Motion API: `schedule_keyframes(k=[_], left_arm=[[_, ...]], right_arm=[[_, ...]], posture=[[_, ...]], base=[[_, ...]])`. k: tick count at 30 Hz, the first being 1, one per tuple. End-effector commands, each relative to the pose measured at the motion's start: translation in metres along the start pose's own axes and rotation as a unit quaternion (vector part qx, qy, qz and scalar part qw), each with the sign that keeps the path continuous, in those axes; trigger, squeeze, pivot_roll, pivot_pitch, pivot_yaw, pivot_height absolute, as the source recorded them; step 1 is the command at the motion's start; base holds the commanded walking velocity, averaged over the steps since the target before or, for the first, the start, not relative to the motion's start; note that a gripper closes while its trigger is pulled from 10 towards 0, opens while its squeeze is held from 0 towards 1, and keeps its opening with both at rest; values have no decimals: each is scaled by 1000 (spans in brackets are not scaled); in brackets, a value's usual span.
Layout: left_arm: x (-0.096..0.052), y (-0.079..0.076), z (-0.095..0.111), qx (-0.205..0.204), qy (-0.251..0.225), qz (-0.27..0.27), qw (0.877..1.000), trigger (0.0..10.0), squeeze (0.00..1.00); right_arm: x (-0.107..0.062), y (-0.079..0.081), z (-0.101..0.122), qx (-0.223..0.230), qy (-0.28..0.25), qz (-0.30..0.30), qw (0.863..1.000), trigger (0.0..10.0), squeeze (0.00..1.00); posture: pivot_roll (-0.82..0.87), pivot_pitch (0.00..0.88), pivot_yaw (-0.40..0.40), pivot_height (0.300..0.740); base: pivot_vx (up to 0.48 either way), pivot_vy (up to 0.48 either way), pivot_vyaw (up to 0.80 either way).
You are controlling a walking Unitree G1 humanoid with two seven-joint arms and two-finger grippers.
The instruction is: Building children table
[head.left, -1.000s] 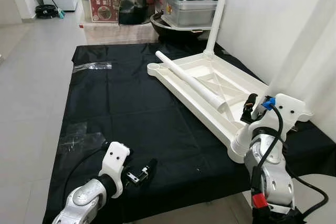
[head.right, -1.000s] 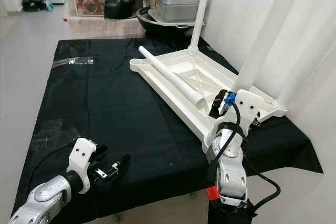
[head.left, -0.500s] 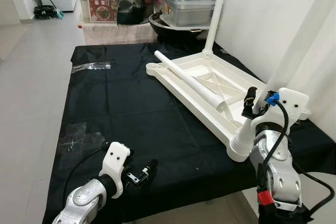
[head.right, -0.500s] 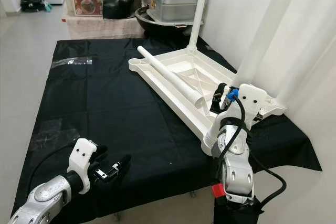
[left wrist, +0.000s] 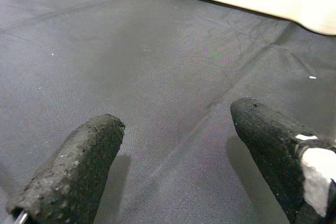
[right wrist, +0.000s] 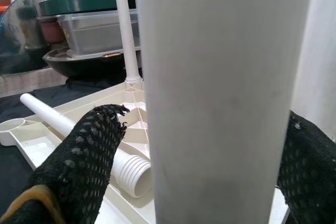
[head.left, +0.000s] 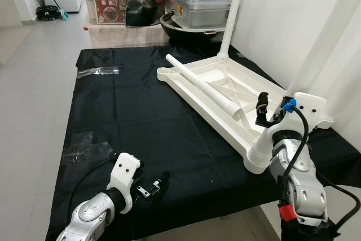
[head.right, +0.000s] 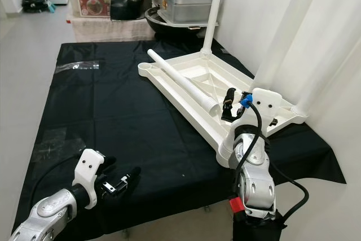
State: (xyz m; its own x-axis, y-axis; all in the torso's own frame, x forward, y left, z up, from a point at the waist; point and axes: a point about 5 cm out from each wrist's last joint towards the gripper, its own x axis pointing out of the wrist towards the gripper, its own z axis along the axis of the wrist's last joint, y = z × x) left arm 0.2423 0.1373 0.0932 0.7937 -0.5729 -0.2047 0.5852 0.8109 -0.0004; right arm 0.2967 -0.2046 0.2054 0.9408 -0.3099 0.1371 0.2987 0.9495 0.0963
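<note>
even, soft indoor light filled the head views, bright on the white wall (head.left: 282, 15) toward two o'clock, without glare. shadows on the black cloth (head.left: 141, 117) were faint. wrist views were sharp far off, their near fingers (right wrist: 79, 161) clear too.

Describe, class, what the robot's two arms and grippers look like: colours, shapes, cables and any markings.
Both arms are rounded silver metal segments ending in a white plastic wrist bracket. The left gripper has two long black fingers with a rough, grainy surface; one carries a white patch. The right gripper has black mesh-textured fingers. A black cable with a blue connector loops over the right arm, which bears a red tag lower down.
</note>
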Motion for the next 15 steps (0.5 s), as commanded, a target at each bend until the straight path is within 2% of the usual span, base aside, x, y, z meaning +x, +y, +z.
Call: schedule_keyframes(k=[1,15], left_arm=[[2,-3,-4,0,10,-9,1000,10000,0],[3,-4,-5,-1,11,-13,1000,10000,0]], right_arm=[[1,1,1,1,7,14,1000,10000,0],[0,1,2,-13,11,60,998,10000,0]], posture=[[9,0,-79,740],[2,0,-78,740]], base=[[0,0,0],[0,0,0]])
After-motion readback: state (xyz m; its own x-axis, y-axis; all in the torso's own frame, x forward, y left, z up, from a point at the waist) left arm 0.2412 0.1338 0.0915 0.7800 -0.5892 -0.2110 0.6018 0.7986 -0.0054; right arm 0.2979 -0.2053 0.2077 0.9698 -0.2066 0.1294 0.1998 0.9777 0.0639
